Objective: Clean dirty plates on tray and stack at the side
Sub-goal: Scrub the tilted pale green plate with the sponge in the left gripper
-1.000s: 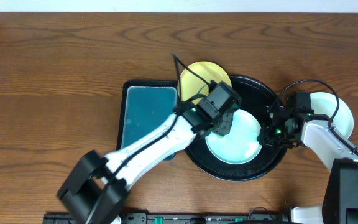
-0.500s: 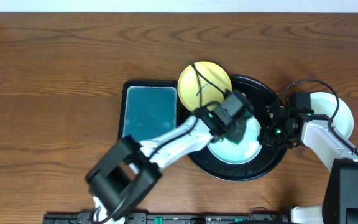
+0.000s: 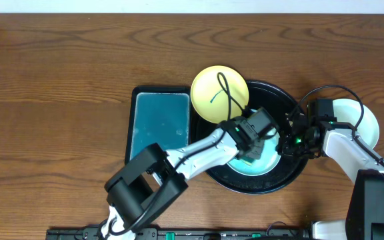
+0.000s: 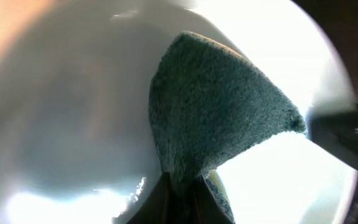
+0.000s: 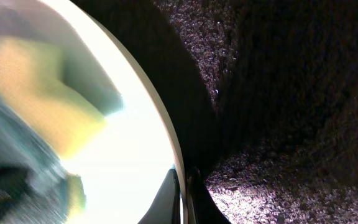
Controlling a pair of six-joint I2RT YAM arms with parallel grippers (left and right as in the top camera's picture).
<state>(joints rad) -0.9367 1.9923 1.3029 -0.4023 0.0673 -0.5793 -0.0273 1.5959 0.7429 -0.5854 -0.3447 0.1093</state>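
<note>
scrubbing is in hand: a teal sponge [image 4: 216,118] is clamped in the left gripper [image 4: 182,190] and pressed on the mint-white plate [image 3: 270,161] in the black tray [image 3: 280,181]. the plate's rim is pinched by the right gripper [image 5: 184,186]. next, firm wiping is called for without the plate being shoved. the yellow plate [image 3: 213,90] is seen over the tray's far rim, beside the teal dish [image 3: 160,127].
</note>
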